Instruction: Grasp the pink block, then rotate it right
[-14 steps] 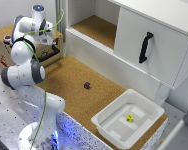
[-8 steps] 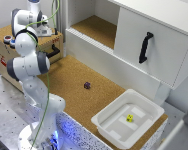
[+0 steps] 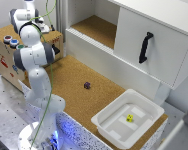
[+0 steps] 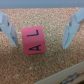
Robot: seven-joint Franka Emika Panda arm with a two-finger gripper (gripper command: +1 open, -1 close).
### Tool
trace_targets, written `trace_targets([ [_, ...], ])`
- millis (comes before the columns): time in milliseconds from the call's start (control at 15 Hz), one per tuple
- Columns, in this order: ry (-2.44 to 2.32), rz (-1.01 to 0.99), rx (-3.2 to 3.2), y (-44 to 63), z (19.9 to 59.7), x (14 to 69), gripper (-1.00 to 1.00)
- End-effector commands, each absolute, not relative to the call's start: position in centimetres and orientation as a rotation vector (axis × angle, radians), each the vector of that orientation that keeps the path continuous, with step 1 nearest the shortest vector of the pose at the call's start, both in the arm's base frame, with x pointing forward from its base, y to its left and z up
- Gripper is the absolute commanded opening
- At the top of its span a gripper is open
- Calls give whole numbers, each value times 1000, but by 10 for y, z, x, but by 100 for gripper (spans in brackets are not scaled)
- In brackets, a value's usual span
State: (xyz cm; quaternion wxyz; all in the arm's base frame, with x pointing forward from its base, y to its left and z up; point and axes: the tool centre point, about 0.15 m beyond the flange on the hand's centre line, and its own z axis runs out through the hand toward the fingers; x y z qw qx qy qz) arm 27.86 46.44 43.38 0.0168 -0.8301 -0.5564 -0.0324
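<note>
claw (image 4: 39, 29) fingers spread; lettered pink cube (image 4: 33, 40) between, grainy cork (image 4: 55, 62).

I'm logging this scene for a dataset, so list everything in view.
pink block: one, dark pinkish-purple, on the open cork floor
yellow cube: one, yellow, inside the bin
white bin: one, white, on the cork, exterior view's right
cabinet: one, white, behind the cork; open shelf beside its door
handle: one, black, on the cabinet door
wooden box: one, brown, exterior view's left
lettered block: one, bright pink, on cork in the wrist view; cannot tell if it is the pink block
arm: one, white
tool: one, open, fingers flanking the lettered block without touching
</note>
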Motion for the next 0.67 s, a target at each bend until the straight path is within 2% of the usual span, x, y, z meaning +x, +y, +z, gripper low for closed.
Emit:
trace_targets([
  [0,-1816,32,-2670,485,444,280,-100],
  [400,-1789,60,-2668,481,442,283,-100],
  [600,-1777,33,-2670,477,455,289,-100],
])
